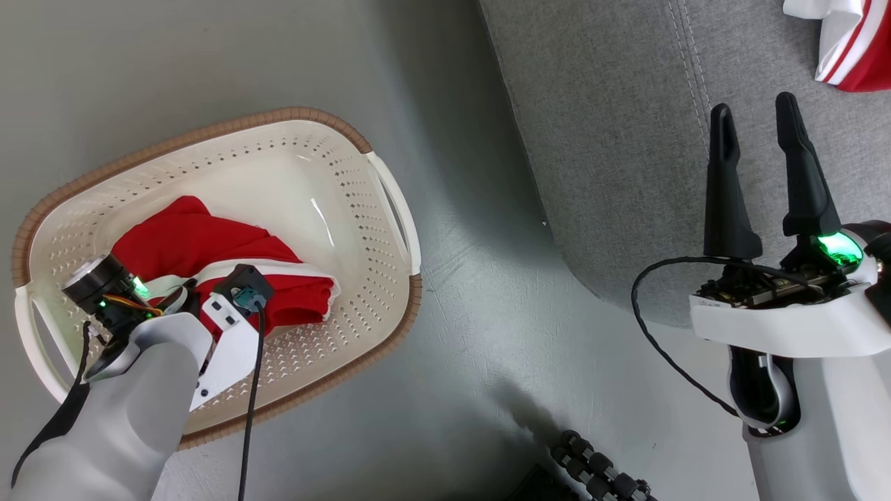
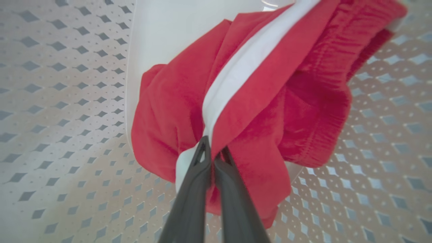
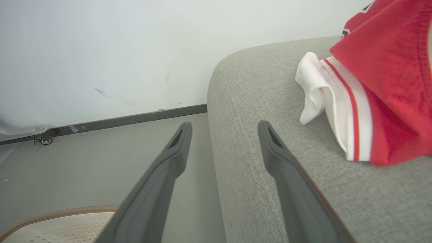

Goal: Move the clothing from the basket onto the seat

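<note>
Left gripper [image 2: 212,153] is clenched on the red garment [image 2: 256,101] in the basket [image 1: 348,209] (white stripe just beside its fingers [image 2: 195,189]); the other garment [image 1: 853,49] lies on the seat [image 1: 612,174], where the right gripper [image 1: 757,118] hangs open. Next, likely: lift it clear of the basket, carry across to the seat.

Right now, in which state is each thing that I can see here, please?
basket: upright on the floor, not yet emptied.
seat: beside the basket, not touching it.
garment in the basket: crumpled, pinched beside its white stripe.
garment on the seat: lying bunched, not held.
left end effector: shut on the garment in the basket.
right end effector: open, holding nothing, over the seat.
</note>
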Robot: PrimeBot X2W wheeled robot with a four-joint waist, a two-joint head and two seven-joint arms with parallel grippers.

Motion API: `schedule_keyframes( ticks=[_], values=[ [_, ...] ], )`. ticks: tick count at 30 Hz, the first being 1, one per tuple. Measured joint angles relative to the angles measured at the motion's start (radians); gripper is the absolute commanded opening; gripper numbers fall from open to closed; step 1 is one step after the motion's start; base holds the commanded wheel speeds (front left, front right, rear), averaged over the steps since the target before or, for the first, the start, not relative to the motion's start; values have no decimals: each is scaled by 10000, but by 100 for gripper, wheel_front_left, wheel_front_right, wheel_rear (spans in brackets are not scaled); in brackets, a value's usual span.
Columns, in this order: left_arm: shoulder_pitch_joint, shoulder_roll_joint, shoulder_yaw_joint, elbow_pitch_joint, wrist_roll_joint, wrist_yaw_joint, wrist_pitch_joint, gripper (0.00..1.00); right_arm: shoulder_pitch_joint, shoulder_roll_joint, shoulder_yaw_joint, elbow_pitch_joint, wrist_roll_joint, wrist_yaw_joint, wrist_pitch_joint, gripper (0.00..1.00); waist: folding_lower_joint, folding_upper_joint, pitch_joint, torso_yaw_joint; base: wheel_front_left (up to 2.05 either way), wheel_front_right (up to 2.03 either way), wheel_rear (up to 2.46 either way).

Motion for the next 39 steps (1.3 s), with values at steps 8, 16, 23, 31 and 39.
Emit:
schedule_keyframes(
  ticks=[8, 16, 23, 31, 39],
  values=[
    [-29, 58, 245, -48, -247, 192, -706, 0, -379, 0, -125, 12, 6, 0, 0, 100, 0, 0, -72, 62, 0, 0, 0],
    [-30, -453, 244, -368, -318, 443, -1145, 0, -383, -4, -228, 48, 4, 0, -10, 100, 0, 0, -302, 253, 0, 0, 0],
    [-30, -263, 50, -454, -270, 397, -1570, 0, -375, -4, -257, 58, 0, 0, -10, 100, -1, 0, -482, 420, 0, 0, 0],
    [9, -681, 81, -734, -343, 575, -1753, 0, -364, -6, -437, 111, -10, 0, -10, 100, 0, 0, -801, 685, 0, 0, 0],
    [31, -658, 385, -1053, -731, 660, -2130, 0, -359, -8, -495, 230, -19, 0, -10, 100, 0, 0, -1113, 913, 0, 0, 0]
  ],
)
